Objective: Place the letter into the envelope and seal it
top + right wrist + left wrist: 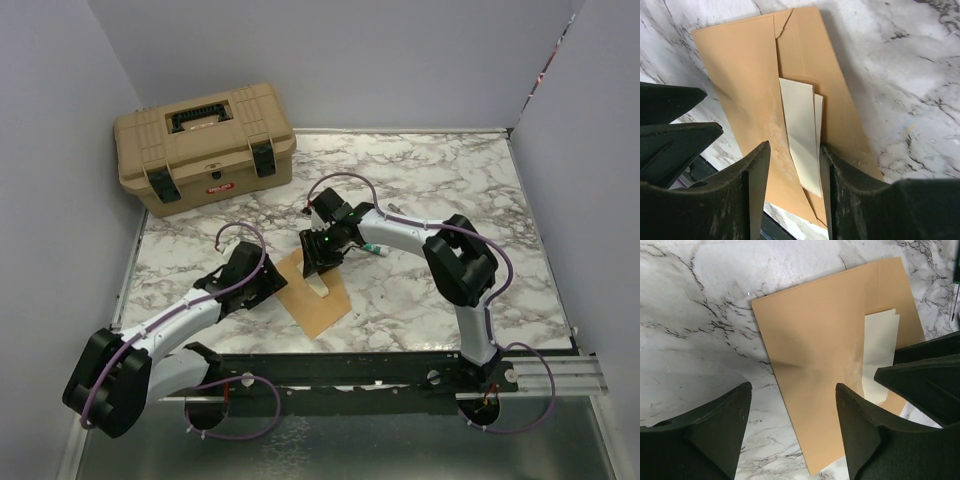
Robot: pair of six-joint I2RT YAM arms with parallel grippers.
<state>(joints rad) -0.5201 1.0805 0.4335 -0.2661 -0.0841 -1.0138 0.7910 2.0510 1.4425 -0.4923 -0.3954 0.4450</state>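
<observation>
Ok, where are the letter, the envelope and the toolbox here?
letter (801, 125): right wrist view, middle of the pale sheet's exposed part.
envelope (810, 335): left wrist view, bare brown face left of the letter.
toolbox (205, 150): top external view, front of its tan lid.

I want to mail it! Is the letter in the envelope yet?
Partly. The letter is tucked partway into the envelope, one end sticking out. The right tool stands open around that end; the left tool hovers open over the envelope. Still to do: push it fully in, then seal.
</observation>
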